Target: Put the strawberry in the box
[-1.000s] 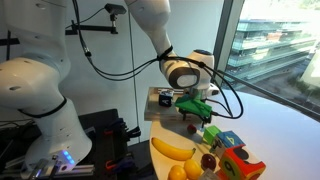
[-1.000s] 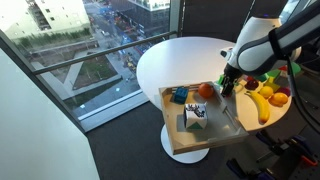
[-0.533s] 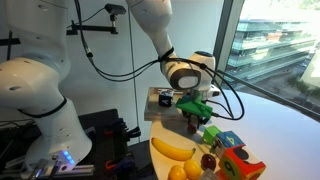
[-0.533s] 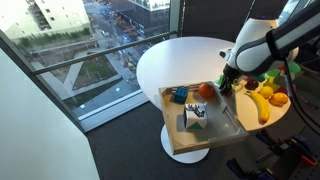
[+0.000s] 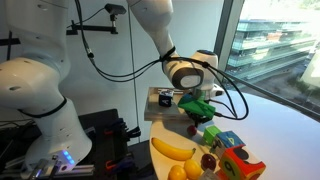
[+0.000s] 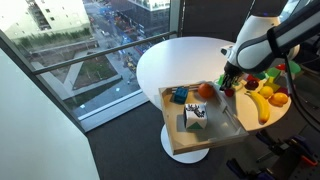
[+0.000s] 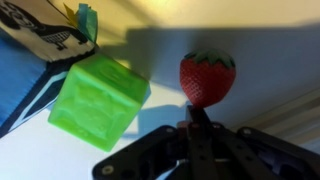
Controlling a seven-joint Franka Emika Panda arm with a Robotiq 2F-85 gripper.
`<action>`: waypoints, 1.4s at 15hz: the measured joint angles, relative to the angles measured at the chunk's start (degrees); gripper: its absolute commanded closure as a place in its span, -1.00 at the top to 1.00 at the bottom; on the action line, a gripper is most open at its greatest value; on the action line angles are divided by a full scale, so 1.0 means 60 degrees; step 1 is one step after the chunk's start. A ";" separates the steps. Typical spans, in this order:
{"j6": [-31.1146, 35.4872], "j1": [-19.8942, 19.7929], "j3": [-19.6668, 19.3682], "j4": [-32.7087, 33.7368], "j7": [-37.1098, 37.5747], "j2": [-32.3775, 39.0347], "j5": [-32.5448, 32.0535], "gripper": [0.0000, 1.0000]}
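Observation:
In the wrist view the small red strawberry point(image 7: 207, 78) with its green top lies on the white table just beyond my gripper point(image 7: 197, 116). The fingers have met with no gap and hold nothing. In both exterior views the gripper point(image 5: 195, 122) point(image 6: 227, 87) is low over the table, just beside the light wooden box point(image 6: 186, 150) point(image 5: 155, 100) and outside its wall. A green cube point(image 7: 100, 100) sits close on one side of the strawberry.
A banana point(image 5: 172, 148) point(image 6: 262, 105), other round fruits and colourful toy cubes point(image 5: 230, 152) crowd the table near the gripper. The box holds a red-orange fruit point(image 6: 205, 89), a blue piece point(image 6: 179, 96) and a black-and-white object point(image 6: 195, 116).
The gripper's fingers have closed from wide open to fully together at the strawberry. The arm has barely moved.

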 measured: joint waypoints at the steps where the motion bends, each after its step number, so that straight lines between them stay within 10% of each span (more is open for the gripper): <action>1: 0.0000 0.0000 -0.0013 0.0004 0.0017 -0.0011 -0.0015 -0.28; 9: -0.0060 0.0000 -0.0043 -0.0003 0.0087 -0.0186 -0.0021 0.97; 21: -0.1274 0.0001 -0.0261 -0.0021 0.0351 -0.0271 -0.0021 1.00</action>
